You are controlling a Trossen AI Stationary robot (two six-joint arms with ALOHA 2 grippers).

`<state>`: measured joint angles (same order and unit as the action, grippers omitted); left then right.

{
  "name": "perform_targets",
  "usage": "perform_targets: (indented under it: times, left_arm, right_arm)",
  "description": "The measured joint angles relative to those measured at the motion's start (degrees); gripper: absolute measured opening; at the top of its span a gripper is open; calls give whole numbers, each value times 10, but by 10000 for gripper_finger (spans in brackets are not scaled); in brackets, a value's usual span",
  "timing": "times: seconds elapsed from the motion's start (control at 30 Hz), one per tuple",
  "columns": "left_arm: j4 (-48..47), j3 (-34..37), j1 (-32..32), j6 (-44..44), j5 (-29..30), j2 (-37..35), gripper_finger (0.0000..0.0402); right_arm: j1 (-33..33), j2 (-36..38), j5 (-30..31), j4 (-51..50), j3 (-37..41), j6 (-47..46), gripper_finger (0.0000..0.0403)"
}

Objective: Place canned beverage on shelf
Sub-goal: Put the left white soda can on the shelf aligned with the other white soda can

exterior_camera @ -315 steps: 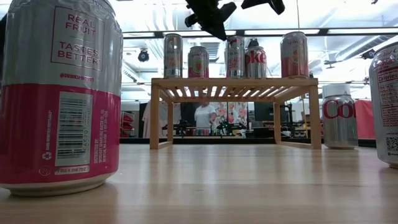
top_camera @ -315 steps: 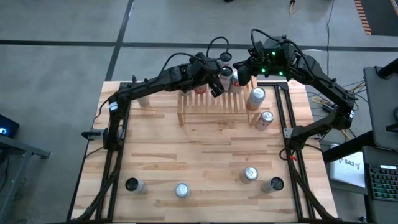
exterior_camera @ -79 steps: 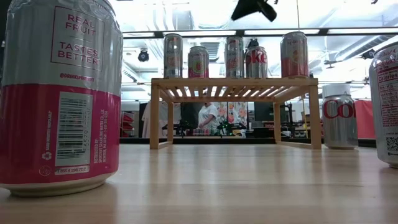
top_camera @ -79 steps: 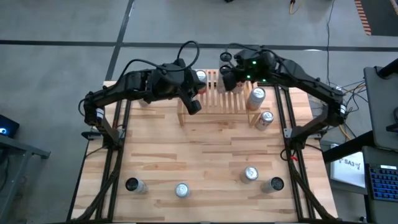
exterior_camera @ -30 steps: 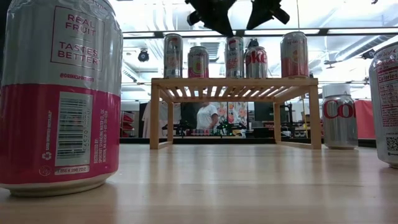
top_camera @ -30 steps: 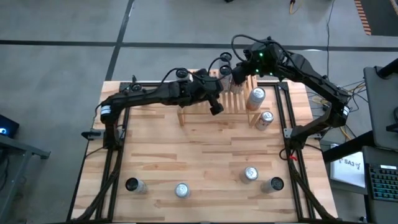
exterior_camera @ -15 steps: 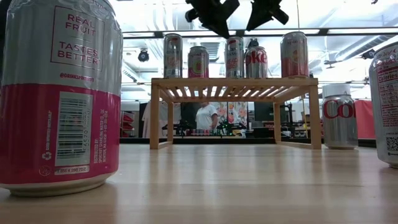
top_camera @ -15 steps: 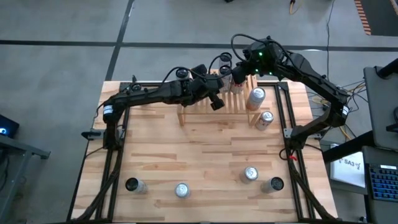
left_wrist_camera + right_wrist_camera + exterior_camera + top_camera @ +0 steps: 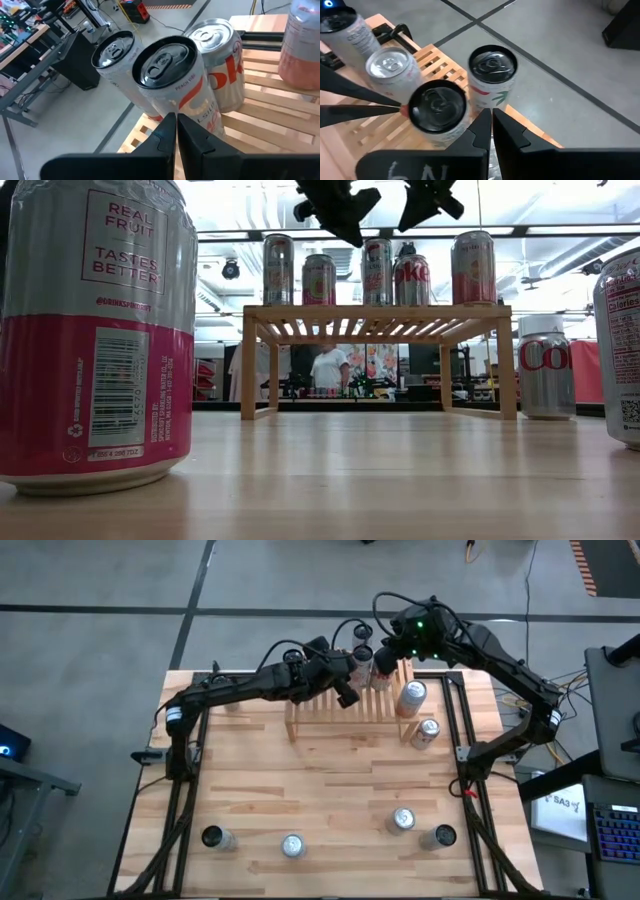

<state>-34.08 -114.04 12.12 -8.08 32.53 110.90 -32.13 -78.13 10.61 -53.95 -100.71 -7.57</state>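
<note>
The shelf (image 9: 340,708), a low slatted wooden rack (image 9: 378,315), carries several cans along its far side. My left gripper (image 9: 348,697) is shut above the rack. Its tips (image 9: 176,119) stand at the side of a peach-labelled can (image 9: 172,75), with a Coke can (image 9: 222,55) and a white can (image 9: 116,60) right beside it. My right gripper (image 9: 382,662) is shut and hangs above the cans (image 9: 425,202). Its tips (image 9: 488,114) are between a dark-topped can (image 9: 437,107) and a green-leaf can (image 9: 492,65). My left gripper's shut fingertips (image 9: 170,125) come slanting down from the near side to the peach can's side wall (image 9: 192,107). I cannot tell whether they touch it. The can stands upright on the slats. My right gripper touches nothing.
A tall can (image 9: 411,695) stands at the rack's right end and a Coke can (image 9: 427,731) on the table beside it. Several more cans (image 9: 291,845) (image 9: 403,821) stand near the front edge. A person (image 9: 327,367) is in the room behind.
My left gripper, still shut, is almost where it was before, over the rack and close to the cans at its back. The cans stand as before.
</note>
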Motion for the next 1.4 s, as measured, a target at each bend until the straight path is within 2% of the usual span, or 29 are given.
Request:
perform_targets:
  times: [0.9, 1.4]
  left_arm:
    - [18, 1, 11, 0, 0, 3, 0]
    - [48, -6, 11, 0, -5, 16, 0]
  right_arm:
    - [-19, -11, -1, 7, 2, 22, 9]
    - [-19, -34, -60, 9, 2, 10, 9]
